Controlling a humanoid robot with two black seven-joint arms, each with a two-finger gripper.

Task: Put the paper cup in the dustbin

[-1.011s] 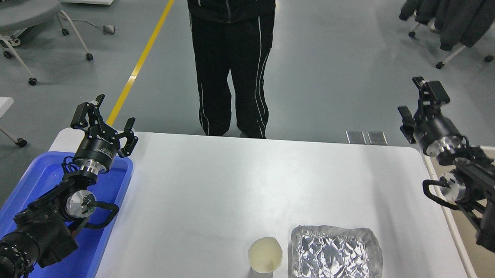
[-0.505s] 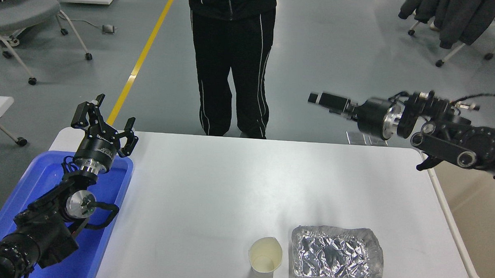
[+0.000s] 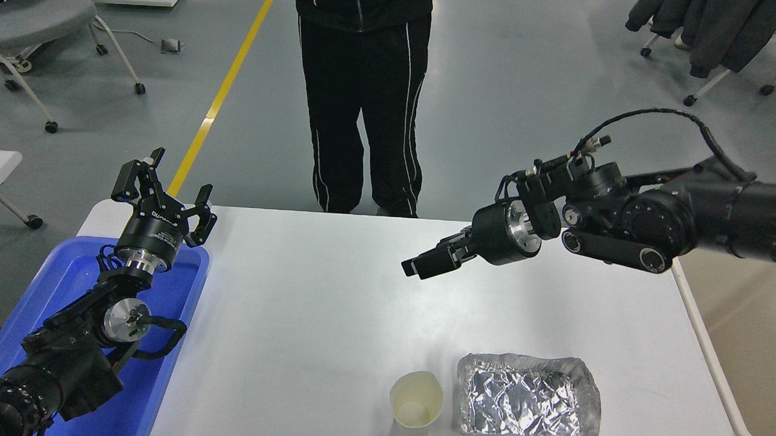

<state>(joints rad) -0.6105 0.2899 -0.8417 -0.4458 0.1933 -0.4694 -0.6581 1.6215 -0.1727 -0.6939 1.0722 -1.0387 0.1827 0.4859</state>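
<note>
A small cream-white paper cup with a slightly squashed round rim is standing upright and open-mouthed on the white rectangular worktop, close to the worktop's near edge. A crinkled silver foil tray is lying just to the right of the cup, apart from it by a narrow strip of bare surface.

The right black claw is hanging above the worktop, well beyond the cup and a little to the right of it, with nothing in it. Its fingers are pointing left and slightly toward the cup, seen edge-on, so I cannot tell whether they are apart or together. Its arm is reaching in from the right edge, crossing over the far right corner of the worktop.

The large beige plastic dustbin with a thick rounded rim is sitting off the worktop's right side, far to the right of the cup.

The left black claw is resting parked far to the left of the cup, with its fingers spread wide and empty, above the far end of a blue plastic tray.

A person in black trousers is standing beyond the worktop, directly past the cup.
</note>
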